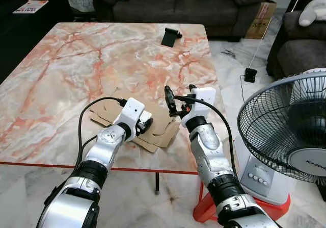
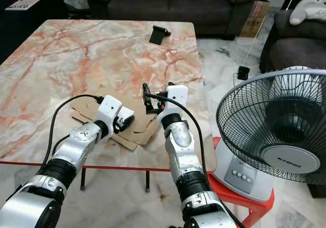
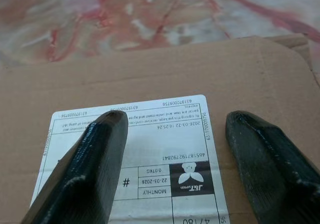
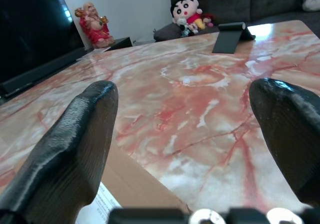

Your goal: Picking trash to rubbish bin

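A flattened brown cardboard box [image 1: 108,110] with a white shipping label [image 3: 165,149] lies near the front edge of the pink marble table [image 1: 91,59]. My left gripper [image 1: 145,123] is low over the cardboard, open, its two black fingers [image 3: 95,164] straddling the label with nothing between them. My right gripper [image 1: 179,98] is raised just past the cardboard's right end, open and empty, pointing across the table. In the right wrist view a corner of the cardboard [image 4: 130,179] lies below its fingers [image 4: 75,139].
A black phone stand [image 1: 170,36] sits at the table's far side. A standing fan [image 1: 290,126] and a red stool [image 1: 204,207] are close on the right. A dark sofa [image 1: 173,3] with plush toys is behind, and a black cable box [image 1: 249,75] lies on the floor.
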